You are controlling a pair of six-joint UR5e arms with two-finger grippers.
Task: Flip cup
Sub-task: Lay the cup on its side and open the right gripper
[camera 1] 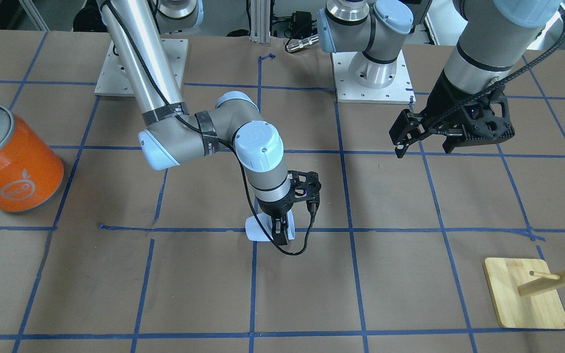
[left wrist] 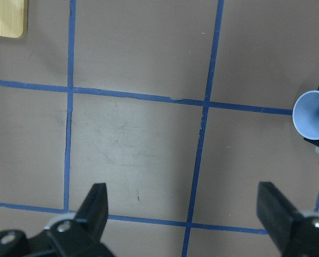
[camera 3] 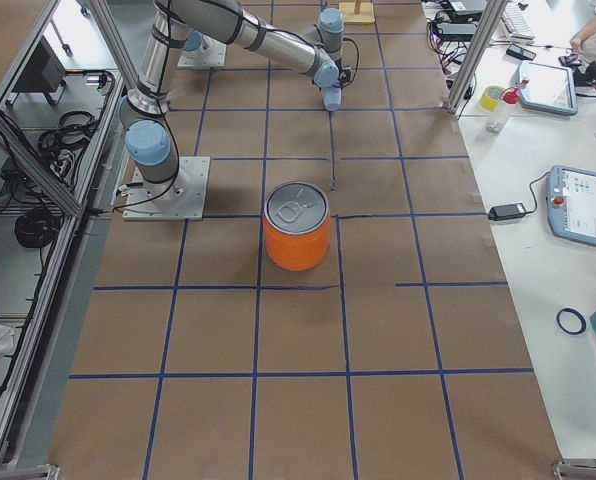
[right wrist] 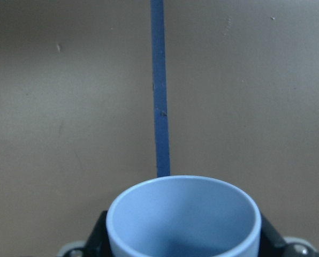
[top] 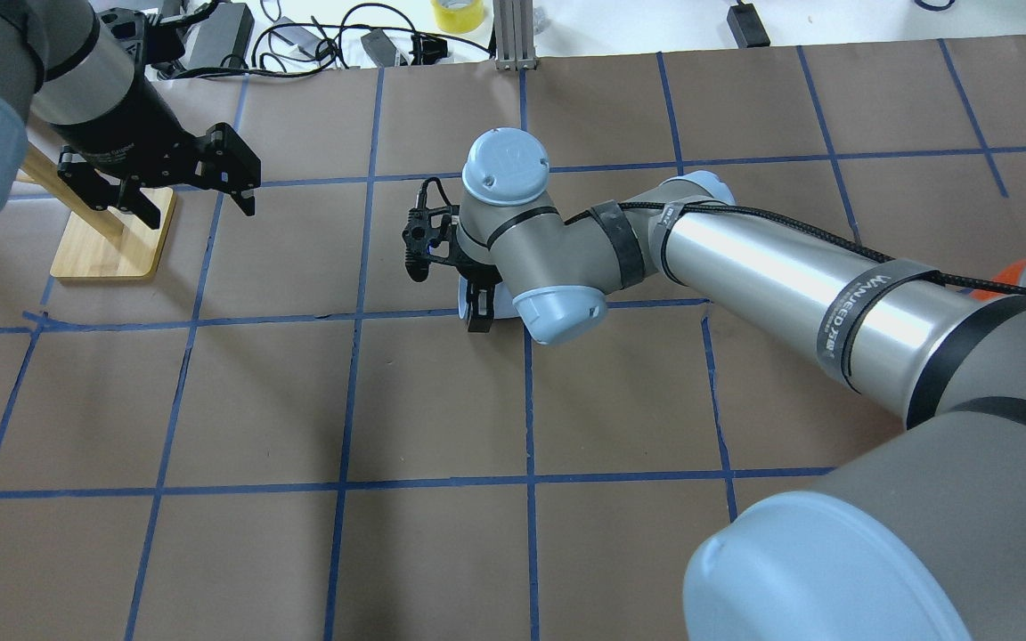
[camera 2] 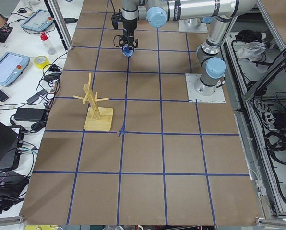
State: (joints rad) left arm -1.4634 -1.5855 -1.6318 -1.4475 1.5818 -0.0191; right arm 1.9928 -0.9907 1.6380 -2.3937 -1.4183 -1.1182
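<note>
Cup [right wrist: 183, 225] between right fingers [right wrist: 99, 235], seemingly clamped; left fingers [left wrist: 95, 209] wide apart.

orange can [camera 1: 15, 166] upright | wooden peg stand [camera 1: 523, 294] | blue tape grid [camera 1: 410, 229]

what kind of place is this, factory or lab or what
Most likely a robotics research lab. A left arm and right arm are bolted to a paper-covered table marked with a blue tape grid, and teach pendants lie on a side bench.
</note>
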